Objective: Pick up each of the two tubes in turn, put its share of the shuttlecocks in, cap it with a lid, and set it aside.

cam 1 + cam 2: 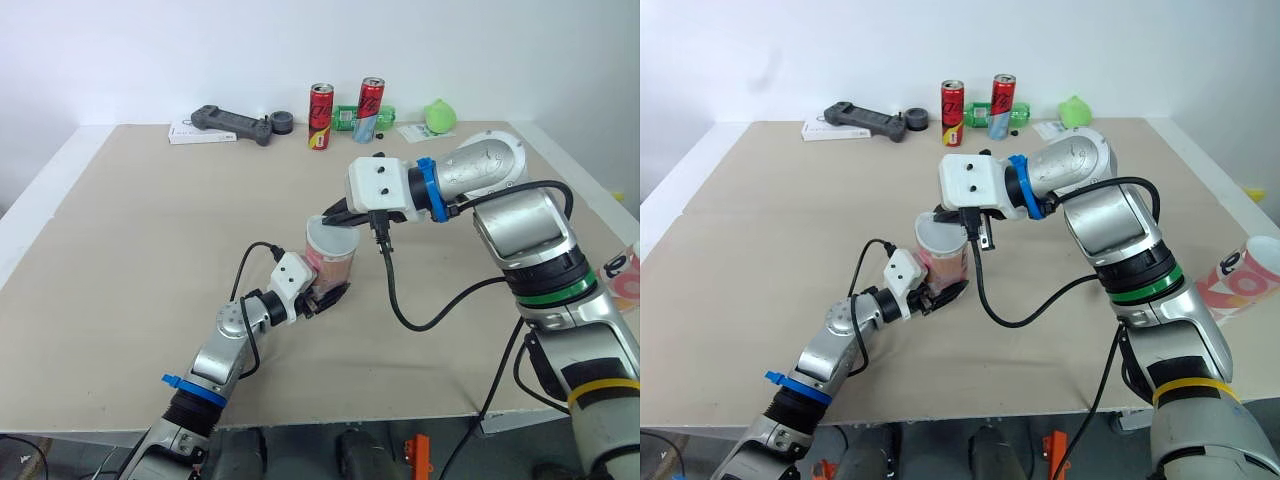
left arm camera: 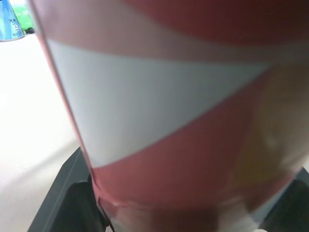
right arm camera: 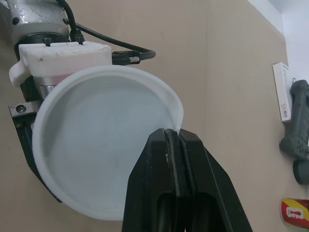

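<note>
Right wrist view: lid [image 3: 99,154] pinched at rim by right gripper [image 3: 173,137].
Tube [image 1: 338,268] clamped upright by left gripper [image 1: 328,296], clear of table [image 1: 140,230] edges; contents hidden by lid.

The beige tabletop [image 1: 120,250] is shared by both head views, aimed down toward 12 o'clock. The red-and-white tube [image 2: 159,121] is seen close from the left wrist, the round white lid [image 3: 96,154] from above at the right wrist.
</note>
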